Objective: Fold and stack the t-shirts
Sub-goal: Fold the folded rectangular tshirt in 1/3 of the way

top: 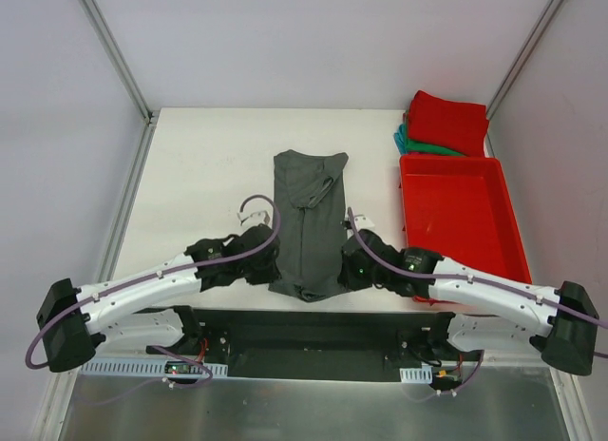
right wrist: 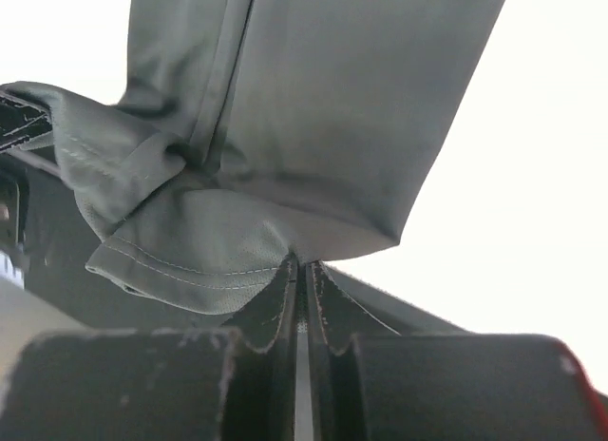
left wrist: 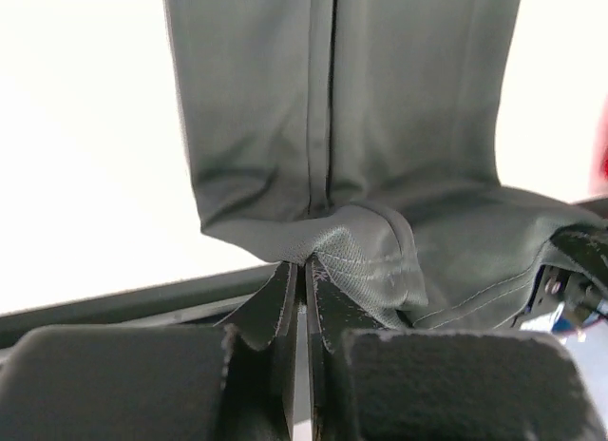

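The dark grey t-shirt [top: 309, 222] lies in the middle of the top view, folded lengthwise into a narrow strip that runs from the centre of the table [top: 199, 165] down nearly to its lower edge; the bottom end stops just short of the black strip at that edge. The left gripper [left wrist: 302, 270] sits at the strip's lower left corner; in the left wrist view its fingers are pressed together, with a bunched fold of the stitched hem pinched at their tips. The right gripper [right wrist: 302, 265] sits at the lower right corner; its fingers are likewise closed on a pinch of the hem, which curls to the left of the tips. At the upper right of the top view a folded red t-shirt [top: 448, 123] lies on a folded teal t-shirt [top: 416, 143]; just below that stack stands a red tray [top: 404, 189].
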You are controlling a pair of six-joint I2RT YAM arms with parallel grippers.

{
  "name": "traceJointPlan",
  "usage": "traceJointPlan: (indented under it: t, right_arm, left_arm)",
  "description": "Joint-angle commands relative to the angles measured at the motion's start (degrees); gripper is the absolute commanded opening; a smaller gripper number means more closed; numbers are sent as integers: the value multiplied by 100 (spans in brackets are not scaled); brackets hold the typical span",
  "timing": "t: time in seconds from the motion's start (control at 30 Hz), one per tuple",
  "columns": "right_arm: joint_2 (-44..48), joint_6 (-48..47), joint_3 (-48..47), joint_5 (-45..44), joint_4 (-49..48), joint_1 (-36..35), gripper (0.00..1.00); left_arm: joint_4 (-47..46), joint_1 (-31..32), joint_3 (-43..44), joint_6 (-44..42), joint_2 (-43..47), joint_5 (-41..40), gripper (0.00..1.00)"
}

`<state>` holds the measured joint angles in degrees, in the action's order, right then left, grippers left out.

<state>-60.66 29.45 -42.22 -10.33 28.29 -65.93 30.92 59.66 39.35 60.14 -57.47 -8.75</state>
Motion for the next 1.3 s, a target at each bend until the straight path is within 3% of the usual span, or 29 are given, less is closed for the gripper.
traceJointPlan:
  t: [0.0, 0.63, 1.03, 1.17, 1.27]
  right_arm:
    - [-366, -712, -594, -189, -139, 589, 5]
    - [-2449, -1627, -2097, 215, -614, 2479, 5]
    - [-3469, -1785, -2616, 655, -948, 3077, 7]
    - [-3742, -1794, -2792, 743, -957, 3183, 8]
    - [-3882, -1846, -2889, 708, -949, 3253, 14]
  left_arm:
    - [-7, -612, 844, -959, -553, -363, 0]
    - [-411, -2546, 2717, -2076, -3032, -4, 0]
    - [-578, -2986, 3342, -2454, -3973, 427, 0]
    - [-605, -3056, 3491, -2717, -4271, 769, 4]
    - [-613, -3092, 3579, -2814, -4386, 867, 25]
